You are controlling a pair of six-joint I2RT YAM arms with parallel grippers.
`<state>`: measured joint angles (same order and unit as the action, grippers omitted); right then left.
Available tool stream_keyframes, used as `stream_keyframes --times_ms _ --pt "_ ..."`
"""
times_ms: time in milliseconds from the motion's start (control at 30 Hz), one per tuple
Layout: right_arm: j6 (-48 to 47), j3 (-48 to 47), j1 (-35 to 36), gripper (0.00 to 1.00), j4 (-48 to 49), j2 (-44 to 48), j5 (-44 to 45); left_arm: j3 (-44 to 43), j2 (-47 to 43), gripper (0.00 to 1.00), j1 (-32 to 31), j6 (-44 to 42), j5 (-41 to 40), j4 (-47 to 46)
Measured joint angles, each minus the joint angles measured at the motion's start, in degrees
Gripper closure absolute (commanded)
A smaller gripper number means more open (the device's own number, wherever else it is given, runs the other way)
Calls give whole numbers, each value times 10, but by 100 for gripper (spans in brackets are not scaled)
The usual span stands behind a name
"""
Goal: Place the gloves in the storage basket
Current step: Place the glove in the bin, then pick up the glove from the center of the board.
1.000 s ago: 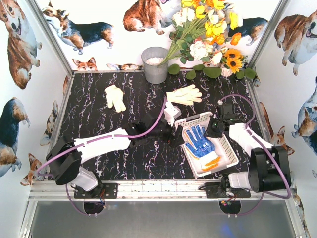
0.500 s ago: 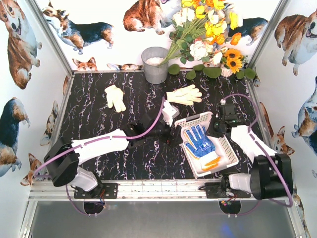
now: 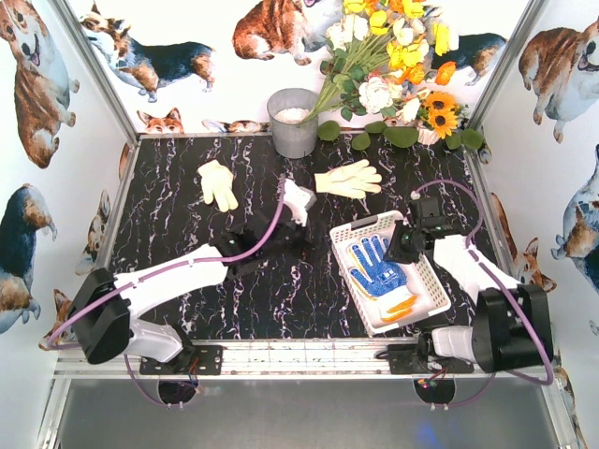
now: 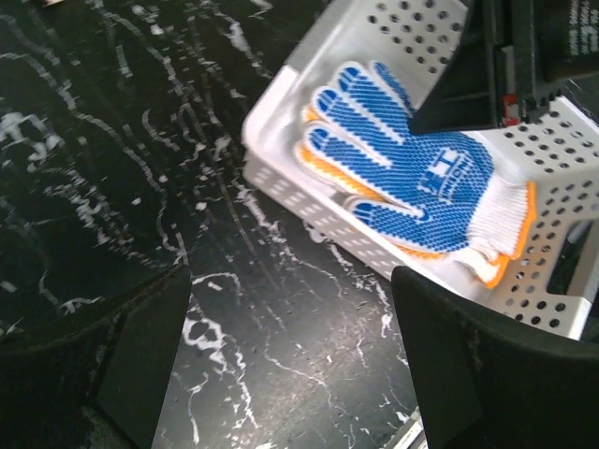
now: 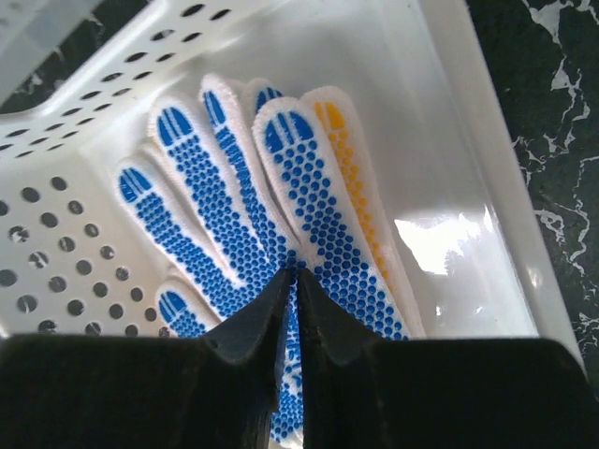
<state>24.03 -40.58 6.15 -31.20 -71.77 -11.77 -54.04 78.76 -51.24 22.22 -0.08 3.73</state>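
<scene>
Blue-dotted glove lies palm up in the storage basket, on top of a yellow-and-orange glove whose cuff and one fingertip stick out from under it. The right end effector points down over the blue-dotted glove, about where the fingers meet the palm. Its jaws are drawn almost together with only a thin slit between them. No fabric can be seen pinched in that slit, and whether the tips touch the knit I cannot tell. The perforated far wall of the basket rises just ahead of this end effector, and a smooth side wall runs close along one side. The left end effector stands wide open and holds nothing, with bare table between its fingers. Ahead of it and to its right is the basket's near perforated wall and rounded corner, apart from the fingers with a strip of dark marbled table between. A cream glove lies flat on the table, well off to this end effector's left. A second cream glove lies near it on the far side, towards the table's back edge, where a grey bucket and flowers stand. The basket sits at an angle close to the table's right edge, and the right arm fills the gap there.
</scene>
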Motion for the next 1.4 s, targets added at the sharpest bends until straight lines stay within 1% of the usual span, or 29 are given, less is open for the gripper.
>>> stream_keyframes --times_ms 167,300,400,533,600,667,833,867,933,967,1033,1133,1300,1400 --pt "1 0 0 90 5 -33 9 36 -43 17 19 21 -33 17" --pt "2 0 0 89 15 -55 8 47 -63 15 29 29 -51 31" --pt "1 0 0 80 16 -56 4 47 -66 14 45 31 -61 39" --pt "0 -3 0 60 12 -48 -1 35 -51 13 83 34 -70 55" --pt "-2 -9 0 54 0 -36 -1 20 -28 13 107 41 -72 53" --pt "-5 -19 1 52 -17 -17 3 6 -2 14 127 53 -74 42" --pt "-7 -54 2 51 -53 50 19 -27 87 27 170 99 -59 -10" --pt "-7 -61 2 51 -54 66 23 -37 110 32 176 108 -51 -24" --pt "-5 -69 2 50 -55 94 28 -61 153 46 182 120 -39 -44" --pt "-4 -71 2 51 -55 108 30 -78 180 51 183 127 -33 -56" --pt "-1 -72 2 50 -57 132 34 -112 229 54 184 140 -20 -74" --pt "1 -74 1 50 -64 155 40 -165 295 54 185 157 -2 -94" --pt "4 -83 1 50 -79 168 41 -238 384 55 192 184 4 -113" --pt "3 -87 1 50 -82 168 41 -272 425 61 198 198 7 -118"
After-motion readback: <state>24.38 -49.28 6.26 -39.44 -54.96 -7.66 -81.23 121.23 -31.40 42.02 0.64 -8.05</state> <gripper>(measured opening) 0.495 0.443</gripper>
